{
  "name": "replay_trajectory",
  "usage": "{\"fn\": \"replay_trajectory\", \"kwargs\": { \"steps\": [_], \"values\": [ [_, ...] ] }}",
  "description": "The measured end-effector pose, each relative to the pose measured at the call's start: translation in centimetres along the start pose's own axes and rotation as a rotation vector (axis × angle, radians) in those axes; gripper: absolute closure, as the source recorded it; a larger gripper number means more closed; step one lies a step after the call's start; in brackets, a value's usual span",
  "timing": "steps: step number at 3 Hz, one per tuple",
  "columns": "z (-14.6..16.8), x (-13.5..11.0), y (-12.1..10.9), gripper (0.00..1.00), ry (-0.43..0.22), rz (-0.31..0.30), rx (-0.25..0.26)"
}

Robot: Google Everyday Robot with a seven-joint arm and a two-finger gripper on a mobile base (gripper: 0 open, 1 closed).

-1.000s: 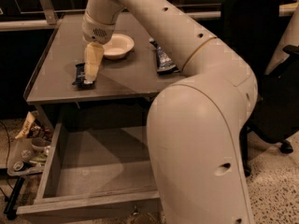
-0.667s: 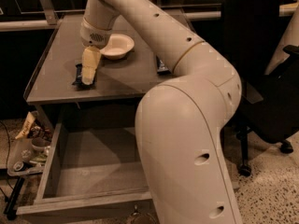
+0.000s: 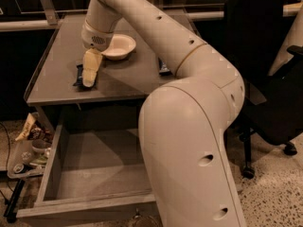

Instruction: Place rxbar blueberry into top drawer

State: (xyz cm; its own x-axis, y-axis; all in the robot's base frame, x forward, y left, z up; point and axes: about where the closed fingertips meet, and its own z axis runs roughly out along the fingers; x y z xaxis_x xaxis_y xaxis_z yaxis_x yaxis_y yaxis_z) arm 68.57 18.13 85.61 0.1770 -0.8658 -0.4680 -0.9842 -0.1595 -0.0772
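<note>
Rxbar blueberry lay flat on the grey bench, toward its near left part, a dark wrapper with its long side running near to far. From my seat I saw the arm fill the right half of the view, its big pale elbow close to the camera and its forearm reaching far and left across the bench. The wrist hung over the bar, and the pale jaws pointed down at a slant from it, their tips on or just above the wrapper, covering its middle. I could not tell how far the jaws were open, nor whether they had hold of the bar.

A white bowl stood just right of the wrist and a little farther back. Another dark wrapper lay on the bench to the right, partly hidden behind the forearm.

Below the bench the top drawer was pulled out toward me, its flat grey bottom and low sides in plain sight. Well apart from the bar, some clutter sat on the floor left of the drawer. A black office chair stood at the right.
</note>
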Motion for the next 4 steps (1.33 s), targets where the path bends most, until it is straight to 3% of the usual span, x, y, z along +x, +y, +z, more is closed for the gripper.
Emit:
{"fn": "replay_trajectory", "kwargs": {
  "steps": [2,4],
  "values": [
    [1.6,-0.2,-0.5,0.0,-0.055,-0.003,-0.019],
    [2.4,0.0,-0.5,0.0,-0.063,-0.002,-0.036]
  ]
}}
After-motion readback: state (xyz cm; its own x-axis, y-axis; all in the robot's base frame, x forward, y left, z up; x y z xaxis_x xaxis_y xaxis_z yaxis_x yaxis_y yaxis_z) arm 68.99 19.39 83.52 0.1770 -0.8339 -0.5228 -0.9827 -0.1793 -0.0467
